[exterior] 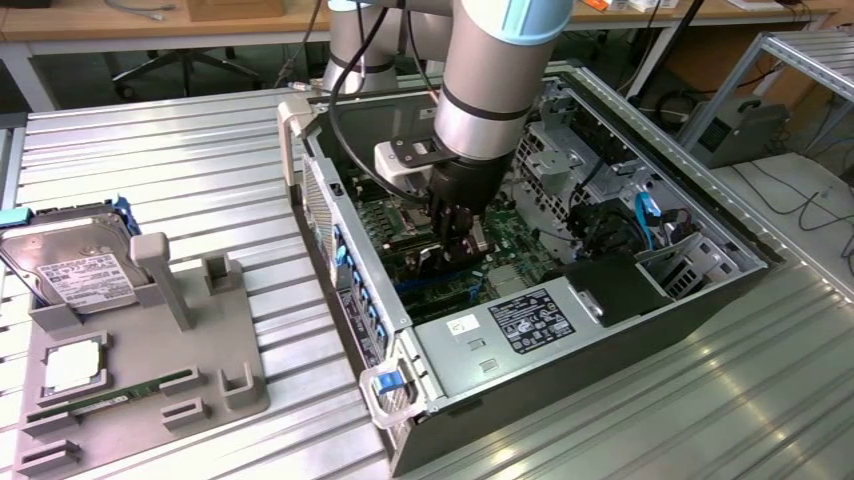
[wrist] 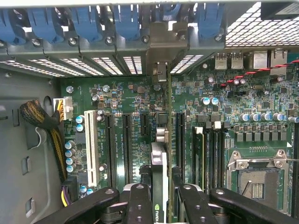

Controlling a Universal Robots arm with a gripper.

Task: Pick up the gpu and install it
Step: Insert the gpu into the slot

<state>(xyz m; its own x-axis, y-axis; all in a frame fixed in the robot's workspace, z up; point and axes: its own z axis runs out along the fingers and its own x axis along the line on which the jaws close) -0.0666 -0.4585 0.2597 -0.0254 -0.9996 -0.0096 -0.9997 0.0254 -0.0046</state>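
While pinching the gpu (wrist: 159, 161) on edge in the narrowed gripper (wrist: 163, 198), hangs over the long slots of the green circuit board (wrist: 126, 95) inside the open computer case (exterior: 587, 400).
Seems light, stiff and fragile, so best clamped across its two flat faces near the upper edge, clear of the connector side. Carries a small green-and-white logo (wrist: 157, 211), probably Nvidia's; also shows white labels on the power supply (exterior: 534, 320) and hard drive (exterior: 80, 272), print unreadable.
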